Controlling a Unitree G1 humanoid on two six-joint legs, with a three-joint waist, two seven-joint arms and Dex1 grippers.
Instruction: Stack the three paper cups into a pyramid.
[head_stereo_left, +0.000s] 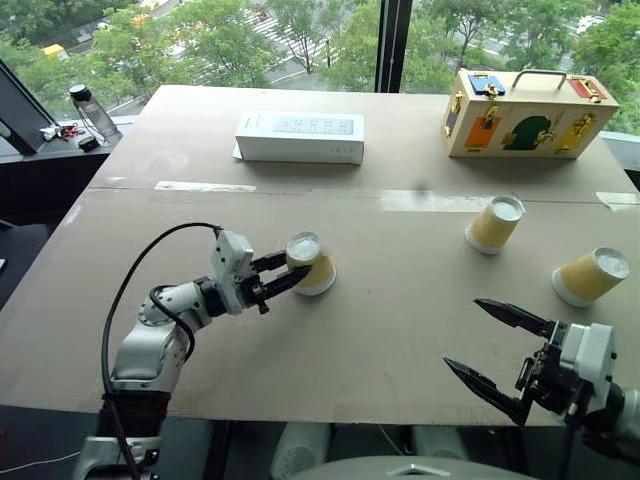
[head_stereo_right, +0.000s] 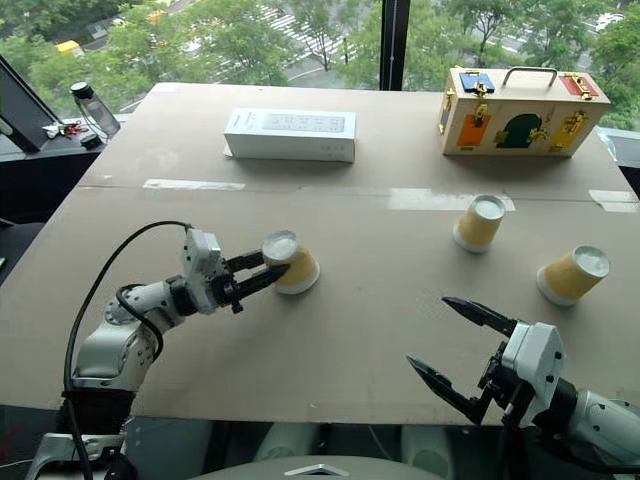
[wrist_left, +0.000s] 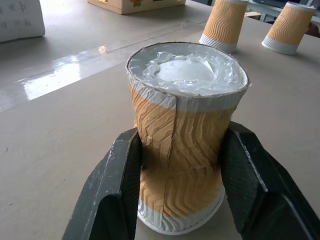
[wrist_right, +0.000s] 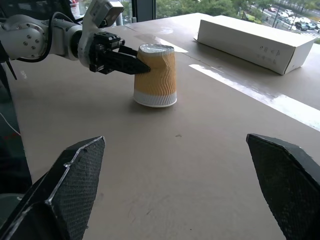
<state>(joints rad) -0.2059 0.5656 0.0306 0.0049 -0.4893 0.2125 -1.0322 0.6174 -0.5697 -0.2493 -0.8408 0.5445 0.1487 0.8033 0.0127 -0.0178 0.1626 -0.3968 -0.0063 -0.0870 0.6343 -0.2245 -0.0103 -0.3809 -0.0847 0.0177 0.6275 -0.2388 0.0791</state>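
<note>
Cup (head_stereo_left: 311, 265) upside down on table (head_stereo_left: 380, 330), pinched between fingers of left gripper (head_stereo_left: 290, 271); right gripper (head_stereo_left: 497, 350) splayed wide.

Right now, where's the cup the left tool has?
Head view: the held cup stands upside down on the table's left half, pinched by the left tool, below the white box.

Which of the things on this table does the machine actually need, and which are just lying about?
Needed:
- cup in the left tool
- middle cup
- right-hand cup

Lying about:
- white box
- wooden toy case
- water bottle
</note>
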